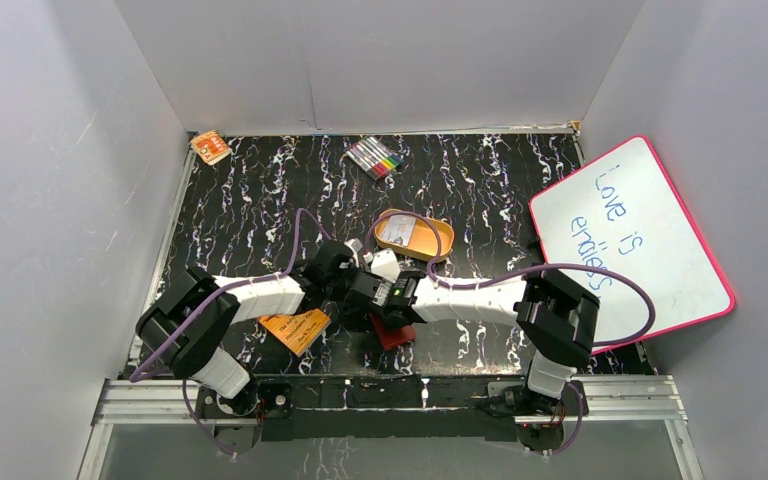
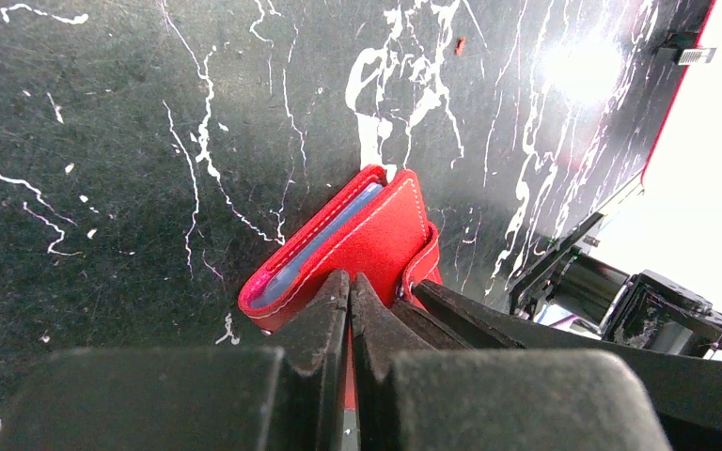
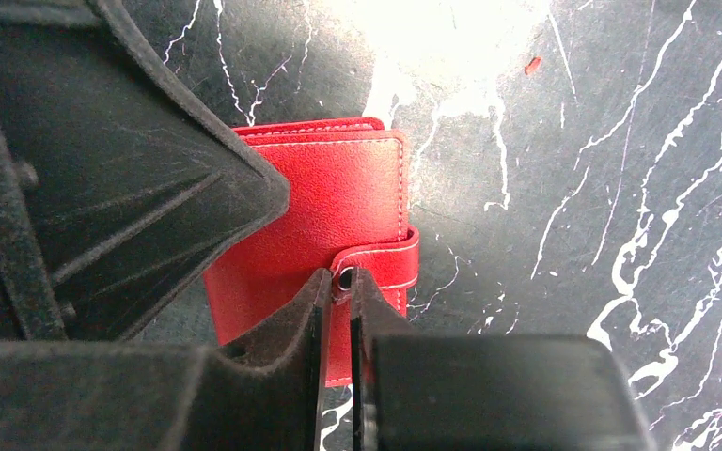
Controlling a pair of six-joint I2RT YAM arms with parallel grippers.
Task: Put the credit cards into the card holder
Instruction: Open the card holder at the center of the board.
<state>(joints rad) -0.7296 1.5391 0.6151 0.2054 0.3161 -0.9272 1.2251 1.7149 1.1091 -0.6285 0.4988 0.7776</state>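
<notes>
The card holder (image 1: 393, 333) is a red fold-over wallet lying folded shut on the black table near the front edge. In the left wrist view (image 2: 376, 235) bluish pockets show at its open edge. My left gripper (image 2: 350, 279) is shut, its tips resting on the cover. My right gripper (image 3: 338, 275) is closed on the wallet's snap tab (image 3: 385, 263), with the snap stud between its tips. The left gripper's finger (image 3: 141, 188) lies over the wallet's left part. No loose credit card shows clearly; a pale rectangle (image 1: 397, 232) lies in the oval tin.
An orange-tan oval tin (image 1: 438, 240) sits just behind the grippers. A flat orange booklet (image 1: 295, 328) lies left of the wallet. A whiteboard (image 1: 630, 240) leans at the right edge. Markers (image 1: 375, 157) and a small orange box (image 1: 210, 147) lie at the back.
</notes>
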